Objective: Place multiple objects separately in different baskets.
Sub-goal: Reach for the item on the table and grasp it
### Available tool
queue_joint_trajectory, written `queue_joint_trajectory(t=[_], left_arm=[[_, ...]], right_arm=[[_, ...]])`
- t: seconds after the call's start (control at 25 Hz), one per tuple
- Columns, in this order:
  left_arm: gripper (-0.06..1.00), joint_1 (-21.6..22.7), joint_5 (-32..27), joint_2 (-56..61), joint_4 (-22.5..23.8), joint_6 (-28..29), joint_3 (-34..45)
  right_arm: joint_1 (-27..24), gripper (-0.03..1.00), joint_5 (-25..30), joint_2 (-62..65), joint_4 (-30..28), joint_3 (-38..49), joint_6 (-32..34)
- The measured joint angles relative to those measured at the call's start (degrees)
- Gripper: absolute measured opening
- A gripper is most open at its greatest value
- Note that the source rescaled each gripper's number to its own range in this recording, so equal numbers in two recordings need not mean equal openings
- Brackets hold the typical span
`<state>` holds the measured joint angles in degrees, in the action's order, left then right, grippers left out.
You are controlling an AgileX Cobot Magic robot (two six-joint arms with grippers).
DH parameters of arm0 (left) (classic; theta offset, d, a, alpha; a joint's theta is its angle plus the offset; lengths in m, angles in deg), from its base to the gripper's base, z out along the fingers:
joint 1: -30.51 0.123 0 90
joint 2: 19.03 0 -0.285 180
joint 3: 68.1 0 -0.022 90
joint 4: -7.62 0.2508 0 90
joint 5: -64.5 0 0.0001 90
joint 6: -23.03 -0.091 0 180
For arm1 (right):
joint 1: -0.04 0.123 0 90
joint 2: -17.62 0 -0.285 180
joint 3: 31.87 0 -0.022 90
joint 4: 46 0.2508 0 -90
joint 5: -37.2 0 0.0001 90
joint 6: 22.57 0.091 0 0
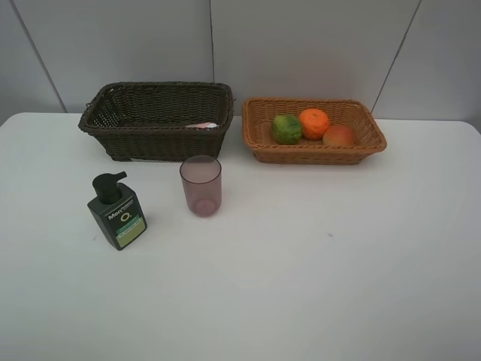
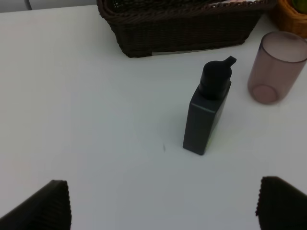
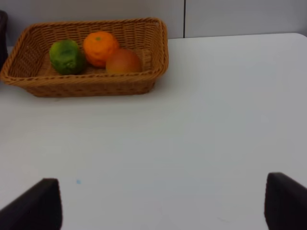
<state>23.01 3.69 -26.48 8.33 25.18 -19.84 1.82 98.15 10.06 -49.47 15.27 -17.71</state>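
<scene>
Nearest the front edge of the white table (image 1: pixel 301 271), the left gripper (image 2: pixel 163 206) hangs over bare tabletop with its dark fingers spread wide and nothing between them. The right gripper (image 3: pixel 160 203) is likewise spread apart and empty on the right half. Beyond the left gripper, in the left half of the table and about midway from front to back, the dark green pump bottle (image 1: pixel 116 213) stands upright on its base. The translucent pink cup (image 1: pixel 201 186) stands mouth up to the bottle's right and a little farther back, near it but not touching. Along the far edge sit the two baskets side by side, their facing ends close together. The deeper dark brown basket (image 1: pixel 158 141) is on the left, just behind the cup. Only a sliver of a pink-and-white item (image 1: pixel 201 125) shows over its rim near the front right corner. The shallower light orange-tan basket (image 1: pixel 316 155) is on the right and holds three fruits crowded together: the green fruit (image 1: pixel 286 128), the orange (image 1: pixel 314 122) and the red-yellow fruit (image 1: pixel 339 136) toward its right end.
</scene>
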Motion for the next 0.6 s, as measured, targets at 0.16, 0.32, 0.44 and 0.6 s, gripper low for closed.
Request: queue_joint_trajectory(t=[0.16,0.32,0.44,0.6], left_arm=[[1.00,0.0,0.0,0.0,0.0,0.0,0.0],[1.00,0.0,0.0,0.0,0.0,0.0,0.0],[1.00,0.0,0.0,0.0,0.0,0.0,0.0],[1.00,0.0,0.0,0.0,0.0,0.0,0.0]], right_arm=[[0.0,0.86,0.0,0.0,0.0,0.0,0.0],[0.0,0.86,0.0,0.0,0.0,0.0,0.0],[0.0,0.86,0.0,0.0,0.0,0.0,0.0],[0.0,0.86,0.0,0.0,0.0,0.0,0.0]])
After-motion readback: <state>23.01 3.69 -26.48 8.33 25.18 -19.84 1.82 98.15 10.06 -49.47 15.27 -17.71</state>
